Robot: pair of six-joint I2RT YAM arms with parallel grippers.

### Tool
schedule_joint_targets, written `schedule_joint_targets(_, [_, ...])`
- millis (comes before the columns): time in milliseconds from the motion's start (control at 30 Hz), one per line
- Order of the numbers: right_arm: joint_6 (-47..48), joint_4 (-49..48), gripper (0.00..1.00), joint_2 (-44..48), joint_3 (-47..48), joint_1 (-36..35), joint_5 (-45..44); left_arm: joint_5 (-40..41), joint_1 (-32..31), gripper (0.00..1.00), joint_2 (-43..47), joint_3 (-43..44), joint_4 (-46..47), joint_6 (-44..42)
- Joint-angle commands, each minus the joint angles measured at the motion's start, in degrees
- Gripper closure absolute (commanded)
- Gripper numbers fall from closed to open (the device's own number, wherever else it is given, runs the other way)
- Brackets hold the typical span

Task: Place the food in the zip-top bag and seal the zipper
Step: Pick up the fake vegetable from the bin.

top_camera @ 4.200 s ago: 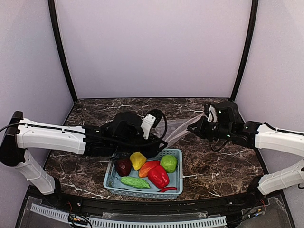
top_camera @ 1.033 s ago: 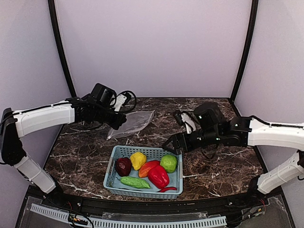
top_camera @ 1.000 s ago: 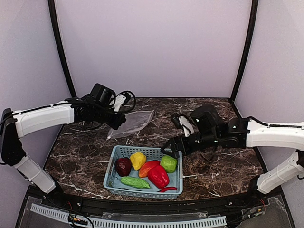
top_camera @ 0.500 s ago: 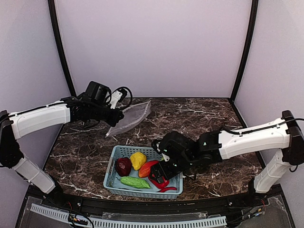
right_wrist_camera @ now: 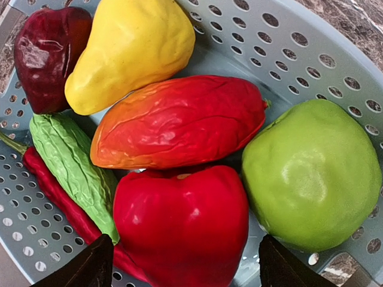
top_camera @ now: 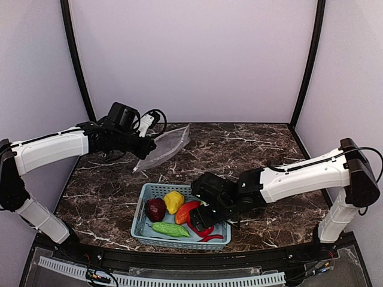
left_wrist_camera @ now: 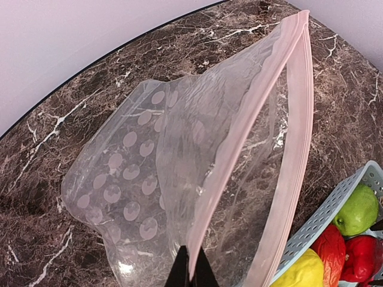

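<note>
While the glossy food [right_wrist_camera: 179, 119] lies packed inside the light blue lattice basket [right_wrist_camera: 311, 54], the right gripper [right_wrist_camera: 182, 269] hangs over the red pepper [right_wrist_camera: 179, 221], jaws spread wide. The left gripper [left_wrist_camera: 191, 272], pressed together, pinches the pink zipper [left_wrist_camera: 239, 149] of the soft dotted zip-top bag [left_wrist_camera: 137, 179]. The bag's mouth gapes, and marble table [top_camera: 269, 143] shows between bag and basket.

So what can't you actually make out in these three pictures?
Top view: the right hand and its arm cover the lime-green pepper and most of the red pepper.
Left wrist view: the zipper runs off the bottom edge, no slider tab shows, and only the tips of the left hand are in frame, pinching the zip-top bag.
Right wrist view: the cucumber and red pepper hide part of the chilli; the frame cuts off the basket.
</note>
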State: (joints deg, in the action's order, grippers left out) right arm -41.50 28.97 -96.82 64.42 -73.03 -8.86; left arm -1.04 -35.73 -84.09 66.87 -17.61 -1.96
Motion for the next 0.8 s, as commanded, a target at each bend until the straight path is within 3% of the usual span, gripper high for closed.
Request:
schedule_joint_targets(0, [-0.69,0.86,0.20,-2.33,1.50,0.04,-1.64,-0.34,0.13,0.99,1.19,-0.38,-0.37,0.01])
schedule_joint_targets(533, [-2.41,1.09,0.37,-4.52,2.26,0.01,-4.23,-1.12,0.14,0.99,1.98,-0.25,-0.62,-0.22])
schedule_joint_targets(767, [-1.76,1.59,0.39,-2.83,1.93,0.08,-4.54,-0.65,0.13,0.99,2.52,-0.44,-0.53,-0.40])
